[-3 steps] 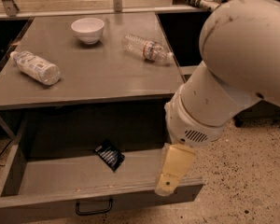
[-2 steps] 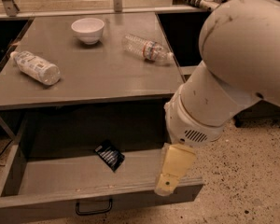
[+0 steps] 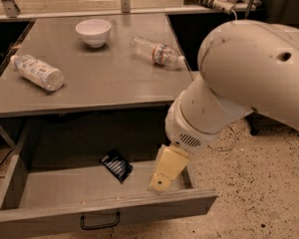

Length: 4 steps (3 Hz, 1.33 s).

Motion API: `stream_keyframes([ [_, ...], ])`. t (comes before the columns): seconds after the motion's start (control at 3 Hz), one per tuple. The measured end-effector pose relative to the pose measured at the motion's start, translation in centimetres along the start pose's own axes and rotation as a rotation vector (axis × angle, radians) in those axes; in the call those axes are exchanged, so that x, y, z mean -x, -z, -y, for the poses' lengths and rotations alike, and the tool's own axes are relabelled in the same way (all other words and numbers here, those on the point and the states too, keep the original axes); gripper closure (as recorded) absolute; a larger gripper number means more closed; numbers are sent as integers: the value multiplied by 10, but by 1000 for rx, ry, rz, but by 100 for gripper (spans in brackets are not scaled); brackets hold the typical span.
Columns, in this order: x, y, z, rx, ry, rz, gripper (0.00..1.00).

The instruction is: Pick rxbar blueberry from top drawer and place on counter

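Rxbar blueberry, the small flat snack bar in a dark blue-black wrapper with white lettering (image 3: 116,166), lies on the floor of the open drawer, and it sits just to the left of the gripper, near it but not touching. The cream-coloured two-finger gripper (image 3: 162,178) hangs down into the right part of the drawer, its tip low over the drawer floor close to the front panel; I cannot tell whether it is parted or closed, and it holds nothing that shows. Above it swells the bulky white robot arm (image 3: 249,78), filling the right side of the view. The bar lies at a slant, roughly mid-drawer. Around it, the wide shallow grey metal top drawer (image 3: 50,215) is pulled well out, with its black wire pull handle (image 3: 99,222) on the front panel. Over the drawer runs the flat grey metal counter (image 3: 104,78). On it, a small round white bowl (image 3: 93,32) stands upright toward the back, a clear plastic bottle (image 3: 157,52) lies on its side to the right of the bowl, and a second plastic bottle with a pale label (image 3: 37,72) lies on its side near the left edge. Speckled stone floor (image 3: 259,193) shows at lower right.
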<state>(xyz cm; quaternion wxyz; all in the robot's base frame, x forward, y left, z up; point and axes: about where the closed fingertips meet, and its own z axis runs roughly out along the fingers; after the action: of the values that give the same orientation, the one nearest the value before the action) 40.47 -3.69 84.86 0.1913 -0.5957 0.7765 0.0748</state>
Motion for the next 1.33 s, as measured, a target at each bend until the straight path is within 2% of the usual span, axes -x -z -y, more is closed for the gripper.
stream_keyframes([
  [0.33,4,-21,15,-16,-58,9,0],
  [0.67,5,-22,14,-15,-51,10,0],
  [1.0,36,-69,6,-30,-28,84,0],
  [1.33,36,-69,6,-30,-28,85,0],
])
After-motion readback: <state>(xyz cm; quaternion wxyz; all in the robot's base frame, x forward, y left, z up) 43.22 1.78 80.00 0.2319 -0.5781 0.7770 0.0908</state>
